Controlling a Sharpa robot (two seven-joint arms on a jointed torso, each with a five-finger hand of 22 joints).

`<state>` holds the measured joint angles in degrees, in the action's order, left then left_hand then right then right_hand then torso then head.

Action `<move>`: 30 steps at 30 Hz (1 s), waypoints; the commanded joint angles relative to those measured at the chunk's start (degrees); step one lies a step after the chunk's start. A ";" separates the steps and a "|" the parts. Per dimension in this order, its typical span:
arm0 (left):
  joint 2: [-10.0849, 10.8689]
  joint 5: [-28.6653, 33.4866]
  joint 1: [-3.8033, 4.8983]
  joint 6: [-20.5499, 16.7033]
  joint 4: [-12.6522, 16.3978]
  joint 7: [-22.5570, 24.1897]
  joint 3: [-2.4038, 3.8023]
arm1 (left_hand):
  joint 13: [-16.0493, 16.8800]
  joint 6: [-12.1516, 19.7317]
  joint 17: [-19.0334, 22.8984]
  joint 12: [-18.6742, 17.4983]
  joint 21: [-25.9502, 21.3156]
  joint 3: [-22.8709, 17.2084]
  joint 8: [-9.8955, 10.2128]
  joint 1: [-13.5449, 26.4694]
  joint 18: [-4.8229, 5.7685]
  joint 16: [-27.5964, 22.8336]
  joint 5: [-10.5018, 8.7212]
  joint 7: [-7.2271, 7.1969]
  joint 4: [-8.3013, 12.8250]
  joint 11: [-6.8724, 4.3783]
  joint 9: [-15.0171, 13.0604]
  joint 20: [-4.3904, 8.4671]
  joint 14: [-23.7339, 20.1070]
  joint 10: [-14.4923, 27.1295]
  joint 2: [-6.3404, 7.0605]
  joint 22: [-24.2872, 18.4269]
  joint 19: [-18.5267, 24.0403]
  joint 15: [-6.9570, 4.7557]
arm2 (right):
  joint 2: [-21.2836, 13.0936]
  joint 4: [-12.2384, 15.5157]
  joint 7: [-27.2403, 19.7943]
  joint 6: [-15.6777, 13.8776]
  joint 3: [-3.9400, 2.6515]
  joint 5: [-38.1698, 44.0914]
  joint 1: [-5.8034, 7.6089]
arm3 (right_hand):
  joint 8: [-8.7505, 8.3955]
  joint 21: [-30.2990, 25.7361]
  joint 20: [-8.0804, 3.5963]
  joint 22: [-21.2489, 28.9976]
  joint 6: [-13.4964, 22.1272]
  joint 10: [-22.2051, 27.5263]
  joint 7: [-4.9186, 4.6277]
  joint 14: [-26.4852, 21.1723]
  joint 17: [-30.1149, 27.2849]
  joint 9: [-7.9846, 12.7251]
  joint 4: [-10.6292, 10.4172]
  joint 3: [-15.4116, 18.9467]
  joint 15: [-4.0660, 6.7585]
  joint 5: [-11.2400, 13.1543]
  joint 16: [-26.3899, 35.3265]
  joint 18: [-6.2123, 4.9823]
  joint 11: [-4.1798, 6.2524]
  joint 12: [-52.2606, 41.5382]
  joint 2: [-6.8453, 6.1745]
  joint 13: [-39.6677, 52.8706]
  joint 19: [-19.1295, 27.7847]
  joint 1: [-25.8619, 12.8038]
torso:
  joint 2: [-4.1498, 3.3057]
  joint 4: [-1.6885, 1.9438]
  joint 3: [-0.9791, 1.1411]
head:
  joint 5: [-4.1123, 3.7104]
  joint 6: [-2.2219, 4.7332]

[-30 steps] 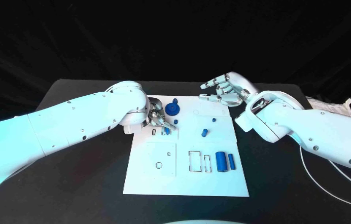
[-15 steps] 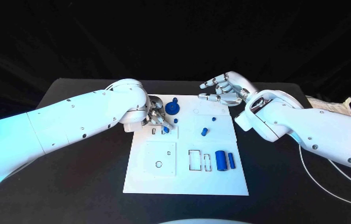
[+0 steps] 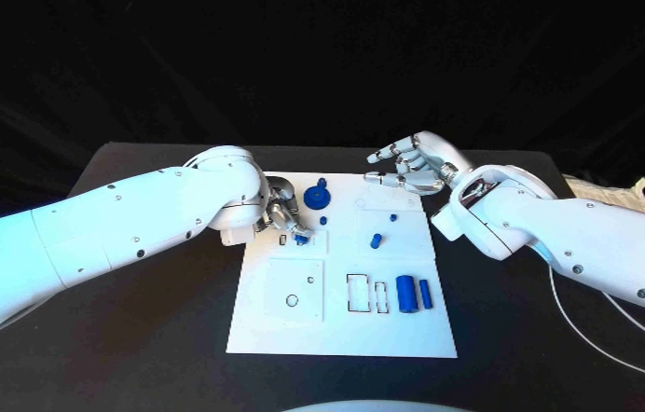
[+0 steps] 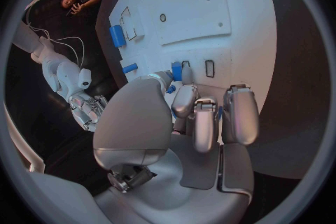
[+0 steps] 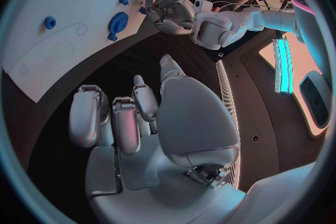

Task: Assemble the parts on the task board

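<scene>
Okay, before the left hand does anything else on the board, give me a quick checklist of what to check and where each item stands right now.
1. Left hand has a part: ok. A small blue part sits at its fingertips over the task board.
2. Part lined up with a slot: cannot tell. The fingers hide the contact point in the head view.
3. Right hand out of the way: ok. It is at the board's far right corner, fingers apart, holding nothing.
4. Blue gear clear of the left hand: cannot tell. It lies right beside the fingers.
5. Other parts undisturbed: ok. The two blue cylinders lie side by side near the rectangular slots.
</scene>
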<state>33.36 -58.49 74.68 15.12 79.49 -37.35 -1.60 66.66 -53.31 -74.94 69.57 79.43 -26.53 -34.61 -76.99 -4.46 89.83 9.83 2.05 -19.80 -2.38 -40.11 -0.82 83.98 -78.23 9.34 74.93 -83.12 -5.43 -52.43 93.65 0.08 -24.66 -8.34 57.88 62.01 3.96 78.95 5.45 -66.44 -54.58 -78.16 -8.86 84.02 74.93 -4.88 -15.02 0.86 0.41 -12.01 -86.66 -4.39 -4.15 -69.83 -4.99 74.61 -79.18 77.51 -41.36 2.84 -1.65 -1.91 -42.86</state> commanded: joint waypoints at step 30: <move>2.58 -9.99 -4.24 -10.77 4.60 1.15 -0.02 | 0.92 0.13 -15.06 0.74 0.34 -12.93 -0.50 2.97 1.14 0.17 -0.47 -0.13 11.70 0.22 -1.03 -0.25 6.02 -0.96 0.58 2.68 -0.65 0.16 | 0.00 -0.15 -0.51 1.30 0.03 -0.12 -0.48 | 0.13 -0.42 -0.03 0.26 -0.31 -0.03 0.06 4.49 8.59 -0.01 0.02 0.46 0.14 -0.25 0.37 -0.32 0.33 0.20 0.17 -0.11 0.26 -0.42 | -0.04 0.17 0.01 | 0.44 -0.25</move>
<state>36.01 -66.00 70.90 4.24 84.00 -36.43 -1.39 67.49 -53.24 -74.92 70.12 79.43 -29.77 -34.94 -74.22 -4.46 89.83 9.71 2.17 -17.51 -2.05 -41.18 -1.04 83.98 -78.73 10.33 74.91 -83.33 -5.42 -52.44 93.47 -0.02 -24.20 -8.32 57.73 61.60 3.96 78.73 5.45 -66.22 -54.58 -78.16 -8.86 84.02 74.91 -4.88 -15.02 0.86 0.41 -11.99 -86.66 -4.39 -4.15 -69.83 -4.99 74.56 -79.18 77.52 -41.39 3.05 -1.66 -1.48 -42.99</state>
